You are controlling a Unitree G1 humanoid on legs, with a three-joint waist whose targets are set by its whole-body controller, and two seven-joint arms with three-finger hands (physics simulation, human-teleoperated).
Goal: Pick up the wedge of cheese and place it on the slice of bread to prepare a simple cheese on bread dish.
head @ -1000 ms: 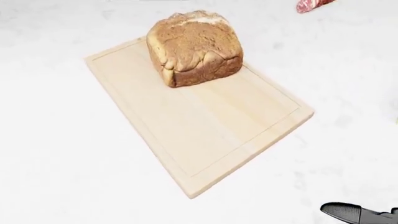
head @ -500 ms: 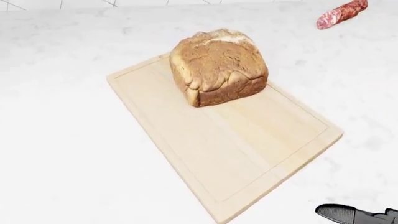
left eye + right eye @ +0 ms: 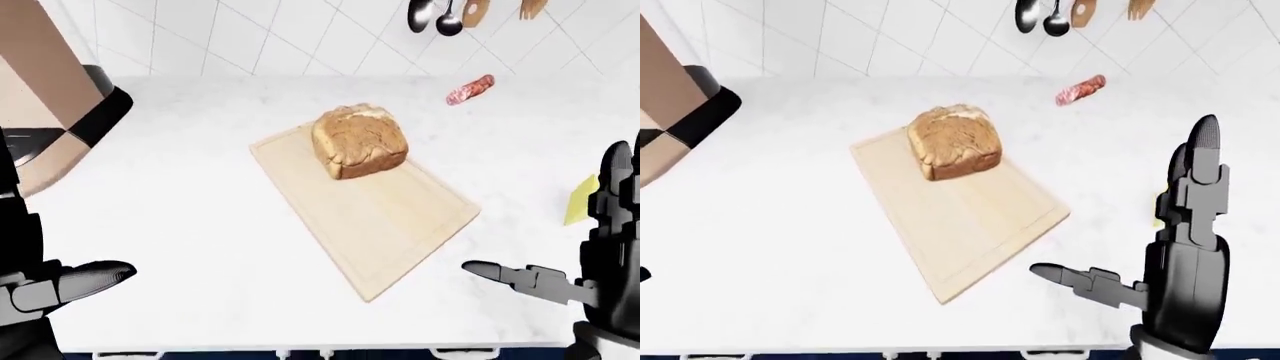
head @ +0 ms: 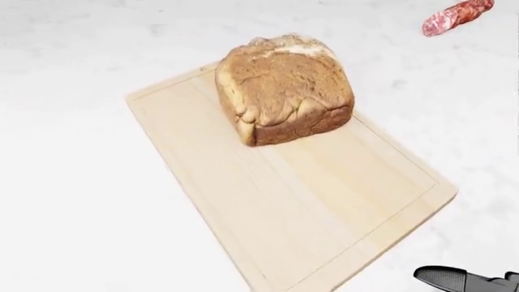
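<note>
While camera shifted slightly, bread (image 4: 283,89) stayed on board (image 4: 341,201); right hand (image 3: 1185,247) open, empty, seemingly nearing cheese (image 3: 580,200) right of board.

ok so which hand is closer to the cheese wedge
Right. The right hand is raised open at the left-eye view's right edge, partly in front of the yellow cheese wedge. The left hand is open at the lower left, well left of the cutting board.
</note>
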